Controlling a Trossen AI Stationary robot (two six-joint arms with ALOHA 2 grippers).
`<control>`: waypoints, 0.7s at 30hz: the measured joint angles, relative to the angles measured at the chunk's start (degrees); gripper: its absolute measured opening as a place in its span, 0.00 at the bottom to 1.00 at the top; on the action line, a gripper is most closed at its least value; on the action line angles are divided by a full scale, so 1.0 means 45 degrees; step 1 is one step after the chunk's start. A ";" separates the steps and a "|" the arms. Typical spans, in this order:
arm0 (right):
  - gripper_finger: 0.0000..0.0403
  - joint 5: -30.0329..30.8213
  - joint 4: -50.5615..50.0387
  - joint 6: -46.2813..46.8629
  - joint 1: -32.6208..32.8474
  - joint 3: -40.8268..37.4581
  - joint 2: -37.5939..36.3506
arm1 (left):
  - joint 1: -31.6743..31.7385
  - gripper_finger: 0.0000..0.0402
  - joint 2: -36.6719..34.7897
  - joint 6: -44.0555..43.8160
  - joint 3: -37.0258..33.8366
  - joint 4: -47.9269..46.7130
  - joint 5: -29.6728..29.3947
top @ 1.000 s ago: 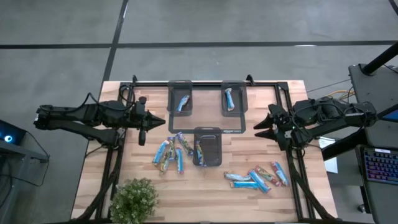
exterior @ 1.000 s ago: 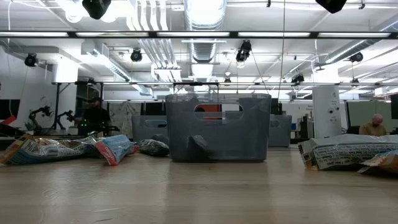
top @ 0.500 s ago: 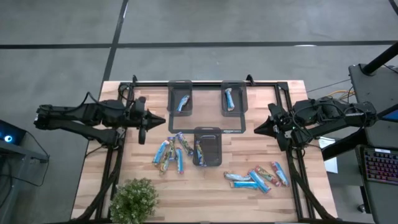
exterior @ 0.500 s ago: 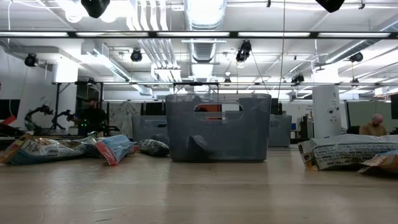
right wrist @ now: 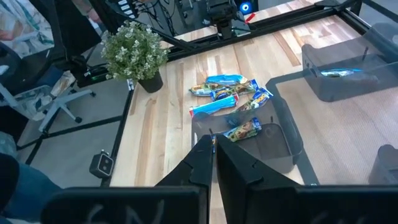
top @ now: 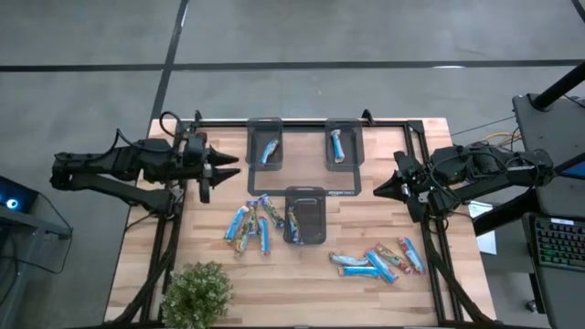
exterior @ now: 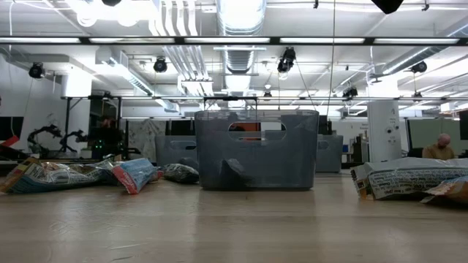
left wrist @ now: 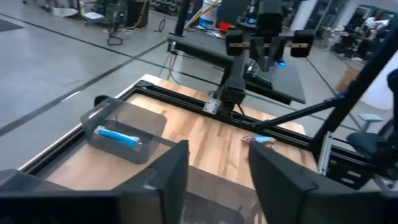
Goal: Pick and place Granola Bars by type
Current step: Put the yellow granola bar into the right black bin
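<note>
Granola Bars, sorting barely begun. Nearest the front edge, one loose cluster (top: pixel 377 261) lies right of centre and a second (top: pixel 251 222) left of centre, just beside the middle tray (top: pixel 305 194), which holds one bar. Farther back, two trays (top: pixel 266 124) (top: pixel 345 123) each hold one blue bar. Left gripper (top: pixel 230 166), fingers parted and empty, hovers at the left side; right gripper (top: pixel 377 189), clenched on nothing, waits at the right. Judged: three bars placed, most remain.
</note>
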 joint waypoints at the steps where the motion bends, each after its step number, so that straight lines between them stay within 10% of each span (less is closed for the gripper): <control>1: 0.03 0.0000 0.0005 0.0001 0.0000 0.0000 0.0000 | 0.0000 0.41 0.0045 -0.0005 0.0002 0.0018 -0.0101; 14: 0.03 0.0000 0.0116 0.0097 0.0000 0.0000 0.0000 | 0.0000 0.65 0.0966 0.0168 0.0010 -0.0015 -0.0487; 21: 0.03 0.0000 0.0112 0.0102 0.0000 0.0000 0.0000 | 0.0019 0.65 0.2172 -0.0139 0.1843 -0.3743 -0.0450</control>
